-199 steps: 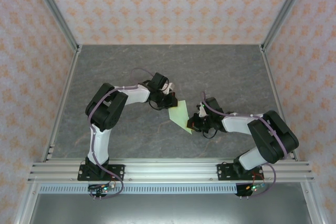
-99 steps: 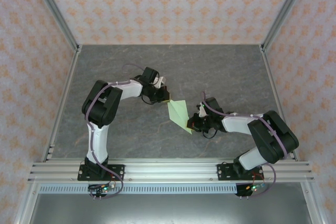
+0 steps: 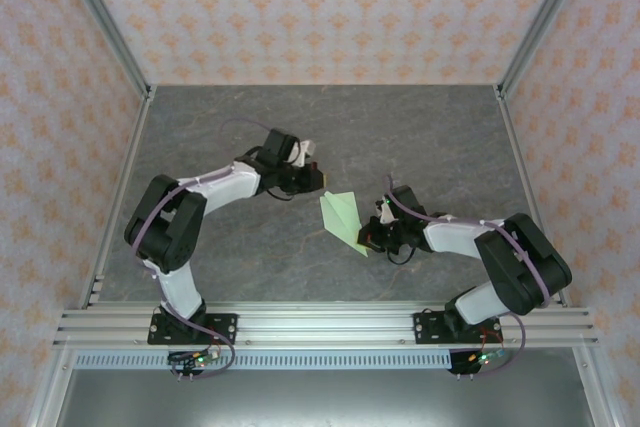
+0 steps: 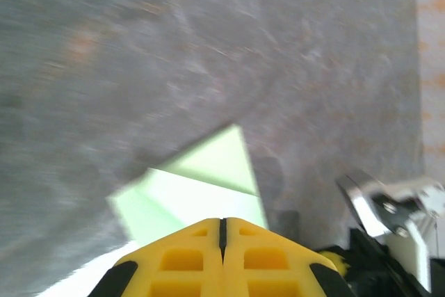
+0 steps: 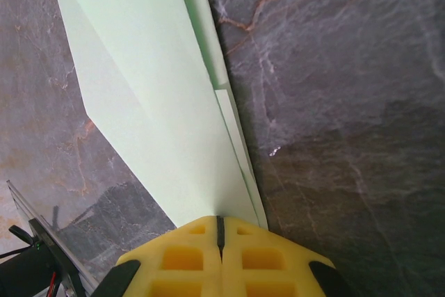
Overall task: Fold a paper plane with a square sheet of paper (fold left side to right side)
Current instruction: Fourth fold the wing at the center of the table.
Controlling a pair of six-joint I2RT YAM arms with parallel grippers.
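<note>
**Top view.** Paper: pale green, folded to a narrow pointed shape. It lies flat on the table, about midway between the left and right edges and somewhat nearer the near edge than the far one. The wide end faces the far edge; the narrow tip points toward the near right corner. Right gripper sits at the narrow tip, touching it. Left gripper is just off the wide end, on its far-left side. Whether it touches the paper cannot be made out from here.

**Left wrist view.** The frame is blurred. Left gripper: yellow fingers pressed together, seam closed, nothing seen between them. The paper lies beyond the tips on the grey table, with one folded flap showing and a corner pointing away. Its nearer part passes behind the fingers, so I cannot tell if there is contact.

**Right wrist view.** Right gripper: fingers together, seam shut. The paper runs narrow-end-first up to the tips and vanishes behind them. It widens away from the gripper toward the upper left of the frame. Long creases run its length, and a thin strip of a lower layer shows along its right side. The sheet lies flat on the table. The tips appear to rest on top of it; no paper edge shows in the seam.
</note>
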